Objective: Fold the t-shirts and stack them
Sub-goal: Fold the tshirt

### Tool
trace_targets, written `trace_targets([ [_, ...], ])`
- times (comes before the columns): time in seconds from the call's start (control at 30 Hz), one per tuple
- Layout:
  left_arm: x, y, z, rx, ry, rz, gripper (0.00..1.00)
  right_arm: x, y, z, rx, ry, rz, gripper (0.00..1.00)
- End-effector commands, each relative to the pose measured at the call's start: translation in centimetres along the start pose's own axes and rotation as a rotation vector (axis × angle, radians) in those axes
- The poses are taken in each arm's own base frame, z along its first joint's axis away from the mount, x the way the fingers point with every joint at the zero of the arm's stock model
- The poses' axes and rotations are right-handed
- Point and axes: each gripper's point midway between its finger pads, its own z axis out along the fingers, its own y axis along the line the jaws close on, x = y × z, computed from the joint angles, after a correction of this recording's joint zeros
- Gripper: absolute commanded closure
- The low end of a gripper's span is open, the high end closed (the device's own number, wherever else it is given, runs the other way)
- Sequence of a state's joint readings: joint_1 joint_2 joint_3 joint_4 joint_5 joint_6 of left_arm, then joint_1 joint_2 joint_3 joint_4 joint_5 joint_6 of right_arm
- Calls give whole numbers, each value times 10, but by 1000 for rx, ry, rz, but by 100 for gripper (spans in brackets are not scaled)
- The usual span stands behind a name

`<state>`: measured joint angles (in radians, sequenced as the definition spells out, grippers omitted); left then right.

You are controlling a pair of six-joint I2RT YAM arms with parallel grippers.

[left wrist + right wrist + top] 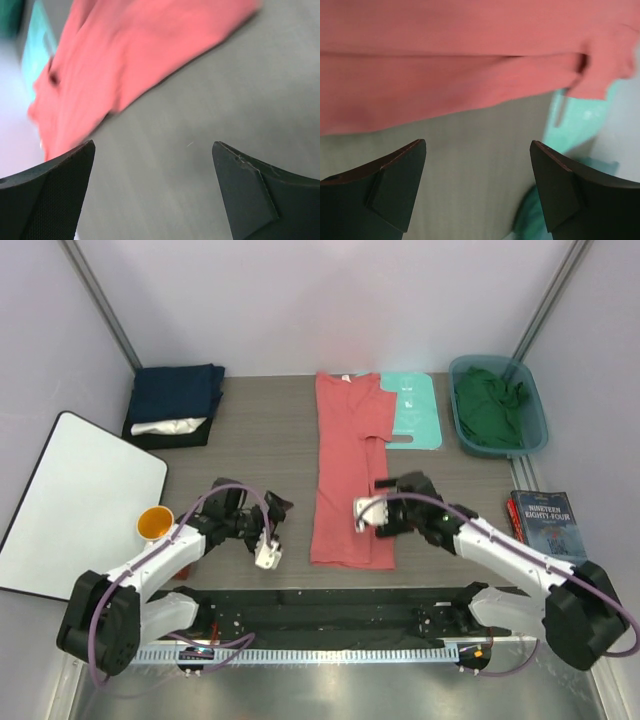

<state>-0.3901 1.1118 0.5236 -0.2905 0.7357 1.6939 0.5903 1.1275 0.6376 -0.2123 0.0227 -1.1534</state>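
Observation:
A coral-red t-shirt (350,470) lies folded into a long strip down the middle of the table. In the left wrist view the coral-red t-shirt (135,55) is blurred. My left gripper (272,508) hangs open to the shirt's left over bare table, its jaws (153,145) empty. My right gripper (400,490) is open at the shirt's right edge, and nothing sits between its jaws (478,142); the coral-red t-shirt (445,65) lies beyond its fingertips. A folded navy t-shirt (178,395) rests on a white one (170,426) at the back left. A dark green t-shirt (490,405) is crumpled in a bin.
A mint-green board (412,410) lies beside the red shirt, partly under it. The blue bin (535,400) stands at the back right. A book (545,525) lies at the right edge; an orange cup (155,523) and a whiteboard (80,500) are at the left.

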Motion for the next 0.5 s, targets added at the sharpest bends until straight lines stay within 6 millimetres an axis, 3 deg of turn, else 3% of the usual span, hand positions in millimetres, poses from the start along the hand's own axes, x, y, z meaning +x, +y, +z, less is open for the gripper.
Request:
trace_targets([
  [0.0,-47,-2,16,-15,-252,278,0,0,49,-13,-94,-56,-160,11],
  [0.23,-63,-28,42,65,-413,328,0,1,87,-27,-192,-81,-157,13],
  [0.47,-78,-43,54,134,-502,378,0,0,128,-46,-313,-170,-225,12],
])
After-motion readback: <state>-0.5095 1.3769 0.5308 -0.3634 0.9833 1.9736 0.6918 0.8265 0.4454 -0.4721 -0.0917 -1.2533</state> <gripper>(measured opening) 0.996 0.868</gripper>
